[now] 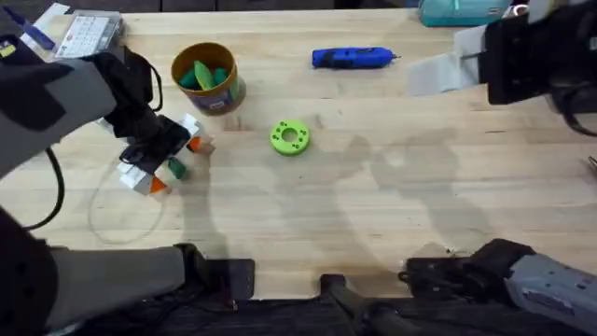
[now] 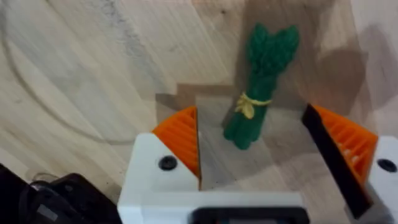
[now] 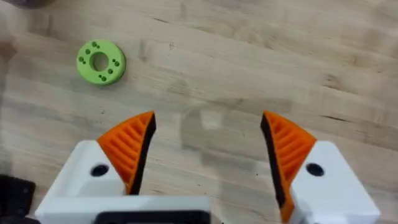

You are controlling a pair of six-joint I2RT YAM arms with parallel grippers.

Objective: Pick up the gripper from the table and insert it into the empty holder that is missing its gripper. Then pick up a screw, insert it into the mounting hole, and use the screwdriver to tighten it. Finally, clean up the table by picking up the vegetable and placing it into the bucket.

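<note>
Between the spread pads of the left end effector (image 2: 252,155), vegetable (image 2: 261,87) on the table, ungripped, right end effector (image 3: 208,155) wide open, empty

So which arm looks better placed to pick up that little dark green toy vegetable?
The left. Its gripper is open, straddling the knobbly dark green toy vegetable on the table, near the mustard-walled bucket. The right gripper hangs open over bare wood.

overhead looks down; wrist views close.
</note>
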